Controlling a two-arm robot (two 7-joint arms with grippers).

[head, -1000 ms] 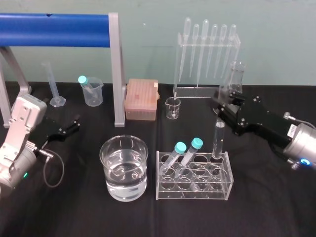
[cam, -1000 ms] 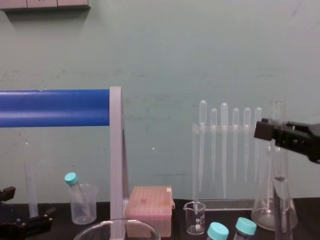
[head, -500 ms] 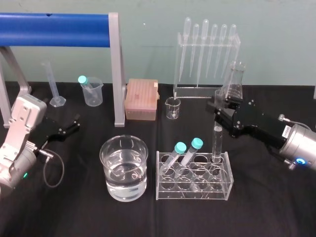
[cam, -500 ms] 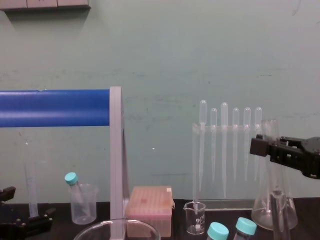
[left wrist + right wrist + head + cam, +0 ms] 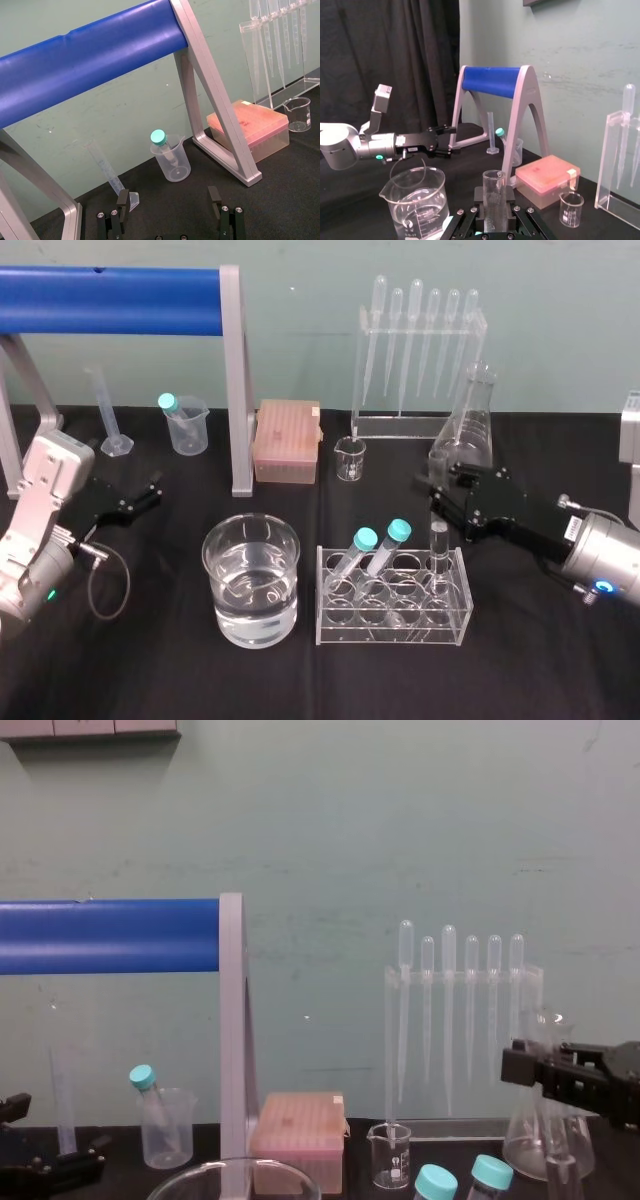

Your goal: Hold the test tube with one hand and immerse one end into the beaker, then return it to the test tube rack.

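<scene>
The test tube (image 5: 438, 545) stands upright in the back right hole of the clear rack (image 5: 392, 622). Its open rim (image 5: 493, 176) rises above the fingers. My right gripper (image 5: 440, 498) is shut on the tube's upper part, just above the rack; the wrist view shows both fingers (image 5: 476, 216) pressed on the glass. From the chest, that gripper (image 5: 520, 1065) hangs in front of the conical flask. The wide beaker (image 5: 251, 580), about half full of water, sits left of the rack. My left gripper (image 5: 145, 498) rests open at the far left, with nothing between its fingers (image 5: 122, 199).
Two teal-capped tubes (image 5: 380, 538) lean in the rack's left holes. Behind stand a conical flask (image 5: 470, 425), a pipette stand (image 5: 418, 360), a small glass beaker (image 5: 351, 458), a pink tip box (image 5: 287, 440), a plastic beaker (image 5: 187, 425) and a blue-barred frame (image 5: 232, 380).
My right gripper has come down and slightly forward with the test tube, sinking it deeper into the rack's back right hole. The left arm has not moved.
</scene>
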